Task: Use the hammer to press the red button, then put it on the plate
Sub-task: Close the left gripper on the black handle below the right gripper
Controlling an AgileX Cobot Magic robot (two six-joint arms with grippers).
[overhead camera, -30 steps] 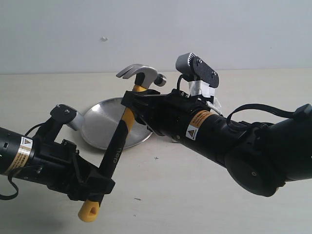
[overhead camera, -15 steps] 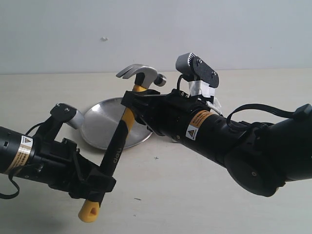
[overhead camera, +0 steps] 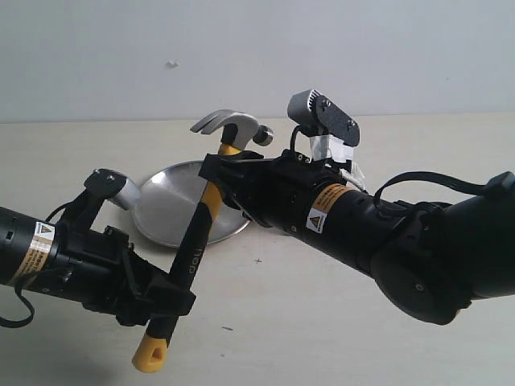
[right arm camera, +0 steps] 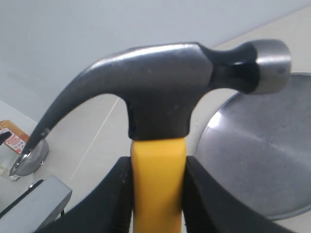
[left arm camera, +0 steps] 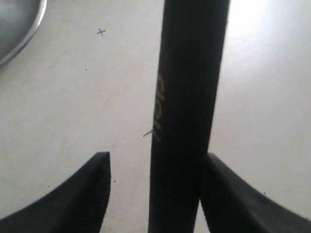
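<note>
The hammer (overhead camera: 232, 127) is tilted in the air, its dark steel head (right arm camera: 160, 92) up and its yellow looped end (overhead camera: 150, 354) down. My right gripper (overhead camera: 219, 173) is shut on the yellow neck just under the head, and its fingers (right arm camera: 121, 189) press both sides. My left gripper (overhead camera: 173, 301) is open around the black lower handle (left arm camera: 189, 87). One pad (left arm camera: 218, 194) touches the handle, and the other pad (left arm camera: 92, 189) stands apart with table showing between. The silver plate (overhead camera: 165, 213) lies on the table behind the handle. The red button is out of view.
The table (overhead camera: 306, 322) is pale beige, with a plain light wall behind it. Both black arms reach over the middle of the table. The left arm's grey camera mount (overhead camera: 113, 186) overlaps the plate's left rim. A small cross mark (left arm camera: 100, 32) is on the table.
The hammer's yellow end has dropped lower and its head has shifted slightly left. The left gripper has slid a little to the right at the handle. The right arm has barely moved.
</note>
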